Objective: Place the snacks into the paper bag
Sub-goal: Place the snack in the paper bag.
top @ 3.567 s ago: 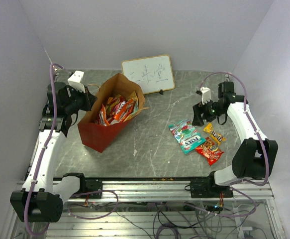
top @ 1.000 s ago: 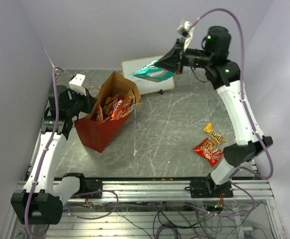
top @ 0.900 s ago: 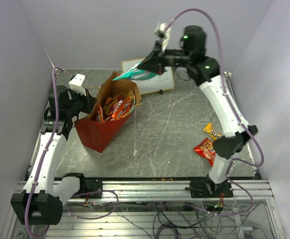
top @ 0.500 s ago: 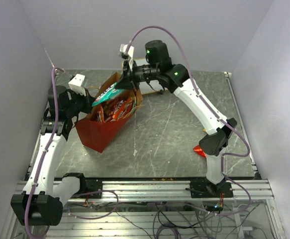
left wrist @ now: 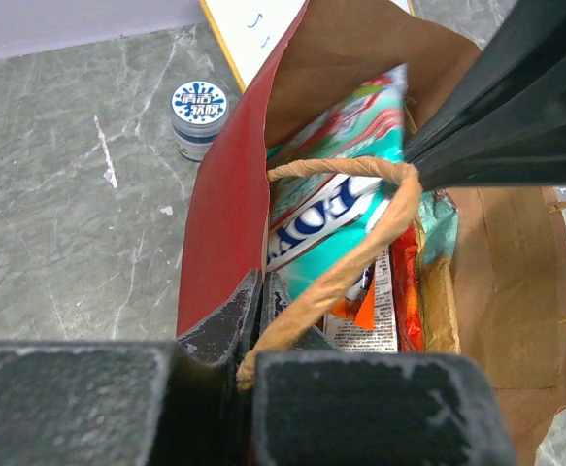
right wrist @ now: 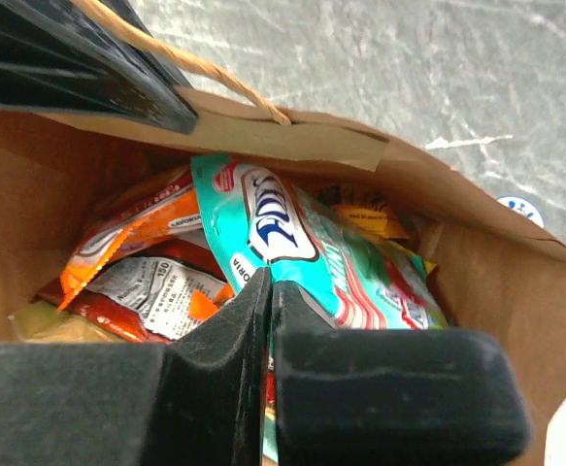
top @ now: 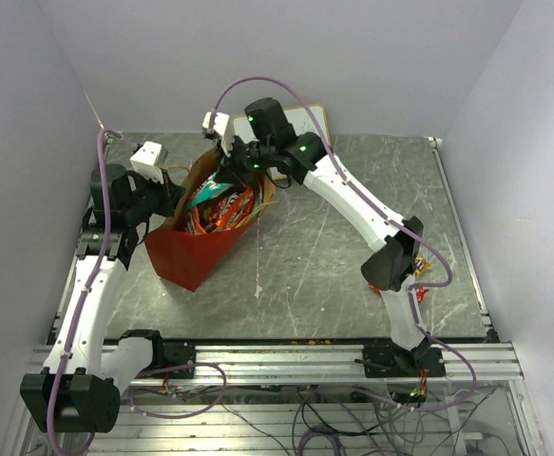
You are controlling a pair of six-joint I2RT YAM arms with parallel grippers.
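The right pincer (right wrist: 268, 291), clamped on teal packets (right wrist: 292, 243), sits inside the bag (top: 186, 256) mouth at ten o'clock on the worktop (top: 334, 247). I'd release low, over the pile. The left pincer (left wrist: 260, 291) pinches the bag's wall, bracing it. Leftover packets (top: 419, 269) at four o'clock mostly hide behind the right elbow.

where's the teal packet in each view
Top external: teal packet in the paper bag mouth, upper left of centre.
Left wrist: packet at centre, behind the twisted handle.
Right wrist: packet at centre, slanting to lower right.
Shared landmark: the bag's brown inside.
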